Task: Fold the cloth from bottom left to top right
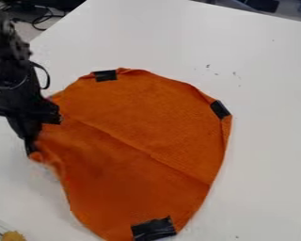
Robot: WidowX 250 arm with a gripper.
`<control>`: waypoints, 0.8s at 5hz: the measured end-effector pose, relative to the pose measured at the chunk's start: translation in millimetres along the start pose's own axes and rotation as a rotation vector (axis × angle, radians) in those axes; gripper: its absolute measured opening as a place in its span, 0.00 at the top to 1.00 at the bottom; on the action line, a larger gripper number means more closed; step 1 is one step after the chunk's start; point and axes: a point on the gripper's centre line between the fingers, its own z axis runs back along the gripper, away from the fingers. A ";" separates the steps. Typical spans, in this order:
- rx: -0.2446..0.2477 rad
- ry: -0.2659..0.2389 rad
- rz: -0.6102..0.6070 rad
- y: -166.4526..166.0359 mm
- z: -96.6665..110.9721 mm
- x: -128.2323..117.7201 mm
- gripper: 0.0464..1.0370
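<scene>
A black gripper [31,149] hangs at the left of the frame, its fingers apparently clamped on the left edge of an orange cloth [146,106], where the fabric draws out into a small bunched corner. The rest of the cloth lies to the right of the fingers, spread from the frame's center down to its lower edge, its longer axis running roughly top to bottom. A crease [135,148] slants across it from upper left to lower right, and the pinched corner sits on the lower-left side of that line. From where I stand, the fold calls for a lift and a carry over the crease, toward the upper right. The only arm in the scene is already at the left edge. Black patches mark the rim at the top [105,76], right [220,109] and bottom [154,229]. White tabletop [266,94] stretches past the cloth's upper right side, giving room to move; the lower rim runs close to the frame's bottom, near a yellowish object [13,236] at lower left.
</scene>
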 end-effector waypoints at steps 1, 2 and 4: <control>0.051 -0.009 -0.030 -11.6 24.5 17.9 0.96; 0.066 -0.021 -0.075 -28.7 37.9 36.3 0.96; 0.054 0.019 -0.225 -93.4 40.0 88.5 0.96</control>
